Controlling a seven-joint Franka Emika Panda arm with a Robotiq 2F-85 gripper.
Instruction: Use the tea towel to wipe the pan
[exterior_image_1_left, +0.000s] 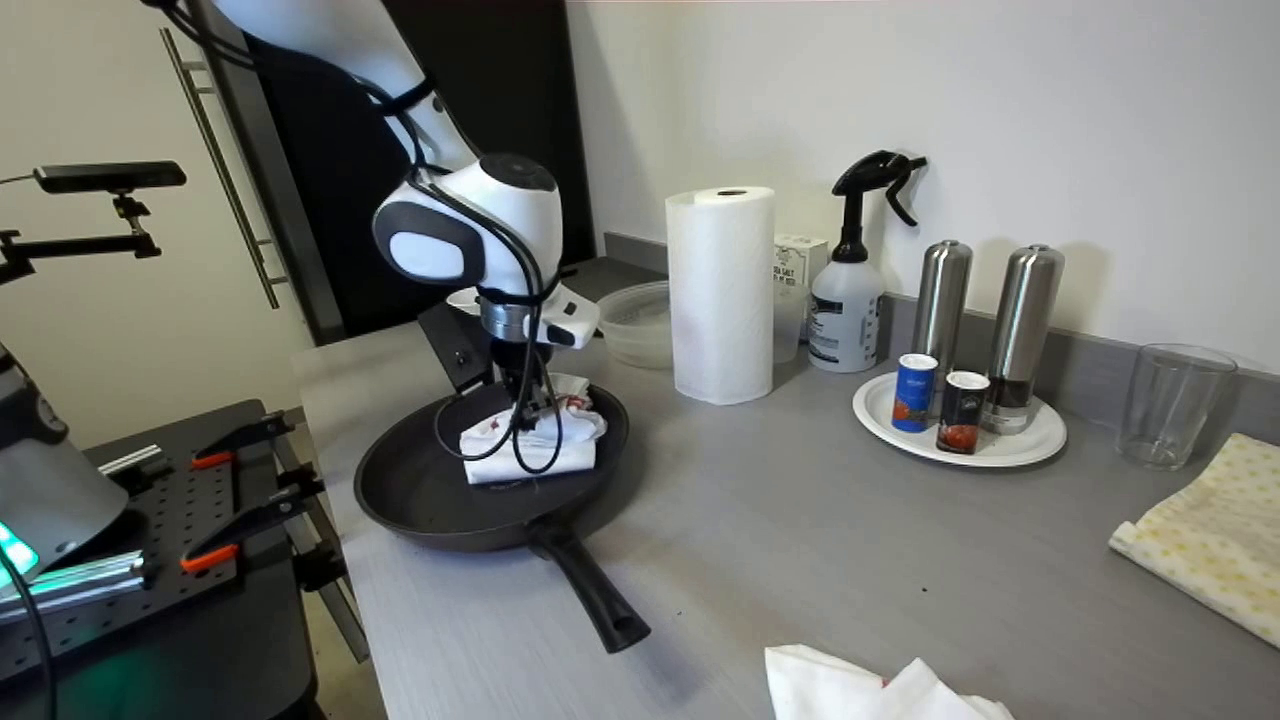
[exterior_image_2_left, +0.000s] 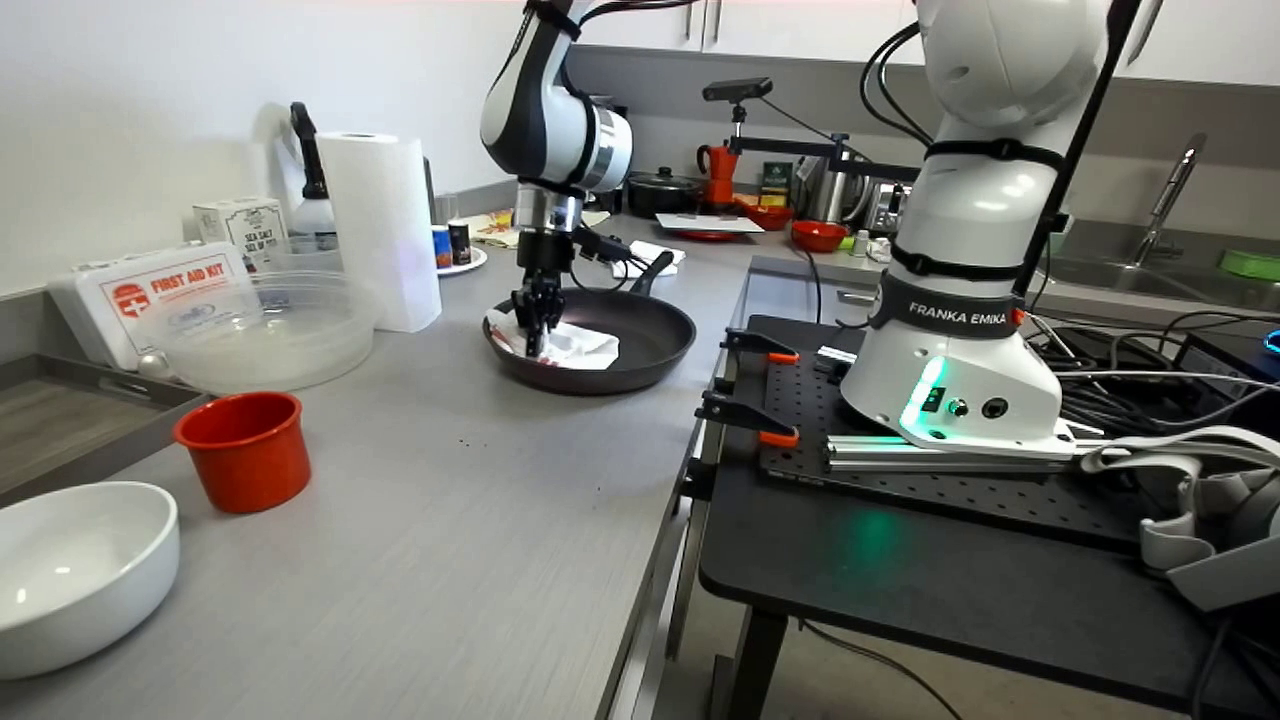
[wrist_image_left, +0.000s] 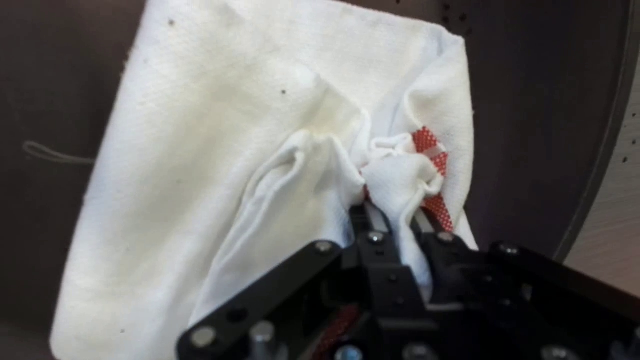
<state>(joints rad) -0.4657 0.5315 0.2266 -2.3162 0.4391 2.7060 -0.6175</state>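
Note:
The tea towel (wrist_image_left: 200, 150), white with red markings, lies bunched on the inside of the dark pan (wrist_image_left: 530, 100). My gripper (wrist_image_left: 392, 215) is shut on a fold of it, with white fabric pinched between the two fingers. In both exterior views the gripper (exterior_image_1_left: 528, 405) points down into the pan (exterior_image_1_left: 430, 500), and the towel (exterior_image_2_left: 585, 345) spreads around its tips. The fingertips themselves are buried in cloth. The pan's black handle (exterior_image_1_left: 590, 585) sticks out over the counter. Small dark specks show on the pan and on the towel in the wrist view.
Near the pan stand a paper towel roll (exterior_image_1_left: 720, 300) and a clear plastic tub (exterior_image_1_left: 637, 325). Another white cloth (exterior_image_1_left: 870, 690) lies beyond the handle. A white plate (exterior_image_1_left: 1040, 440) carries grinders and small jars. A red cup (exterior_image_2_left: 245, 455) and white bowl (exterior_image_2_left: 85, 580) sit on the counter.

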